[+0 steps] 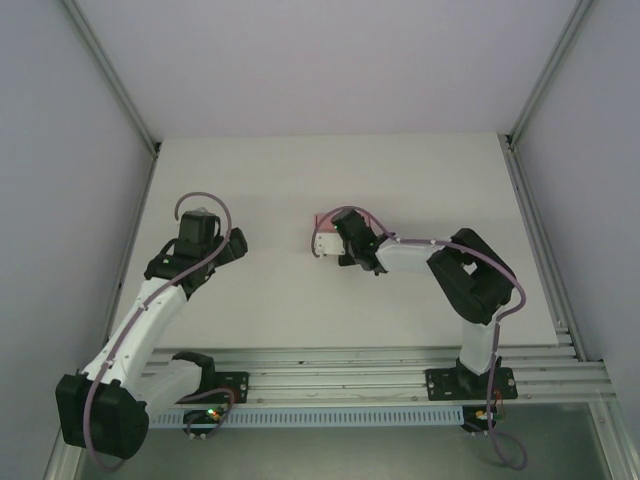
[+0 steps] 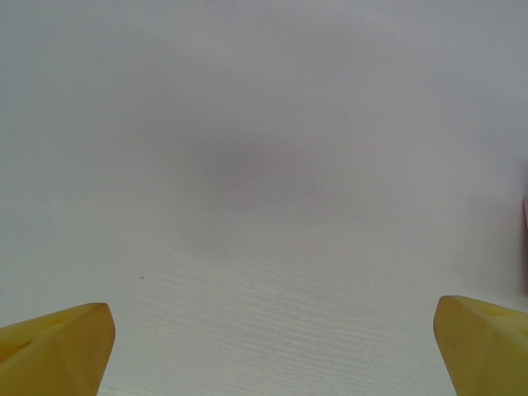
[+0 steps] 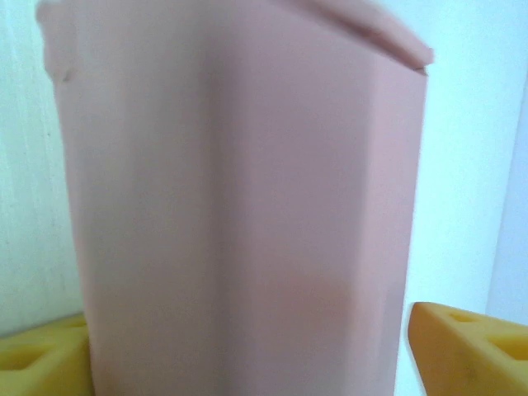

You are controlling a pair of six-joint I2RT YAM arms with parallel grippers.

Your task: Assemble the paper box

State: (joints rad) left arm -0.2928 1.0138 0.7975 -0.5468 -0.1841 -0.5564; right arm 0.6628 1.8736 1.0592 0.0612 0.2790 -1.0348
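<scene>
The paper box (image 1: pixel 326 240) is pale pink and lies at the table's middle, partly under my right gripper (image 1: pixel 347 243). In the right wrist view the paper box (image 3: pixel 239 206) fills most of the frame as a tall pink panel with a soft fold line. It stands between the yellow fingers (image 3: pixel 466 346) of my right gripper (image 3: pixel 247 355). A thin strip of table shows between the card and the right finger, so the jaws stand open around it. My left gripper (image 1: pixel 237 245) hovers to the left, apart from the box. In its own view the left gripper (image 2: pixel 272 355) is open over bare table.
The white table (image 1: pixel 330 300) is walled by grey panels on the left, back and right. An aluminium rail (image 1: pixel 380 360) with both arm bases runs along the near edge. A pink sliver (image 2: pixel 525 216) shows at the left wrist view's right edge.
</scene>
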